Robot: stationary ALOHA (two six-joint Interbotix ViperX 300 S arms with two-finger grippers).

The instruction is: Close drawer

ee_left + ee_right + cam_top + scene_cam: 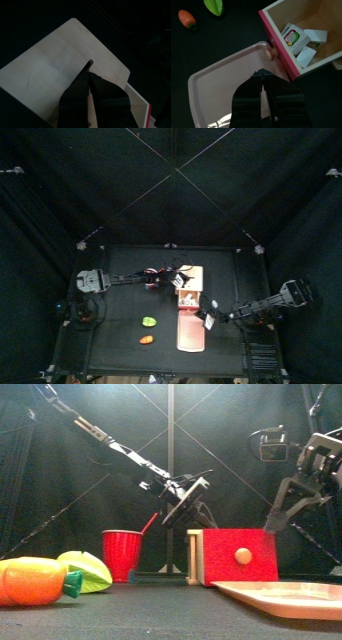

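Note:
The drawer (304, 30) is a cream wooden box with a pinkish-red front (241, 556) and a round knob (272, 51). It stands pulled out of the cream cabinet (190, 275) and holds small white boxes. My right gripper (261, 74) hovers over a pink tray just in front of the knob, jaws together with nothing between them. In the front view the right gripper (275, 524) hangs above the tray. My left gripper (89, 63) rests over the cabinet's flat top (60, 60), jaws close together and holding nothing I can see.
A long pink tray (191, 333) lies on the table right before the drawer's front. A red cup (122, 554) stands left of the cabinet. An orange lump (144, 340) and a green one (150, 321) lie at the front left.

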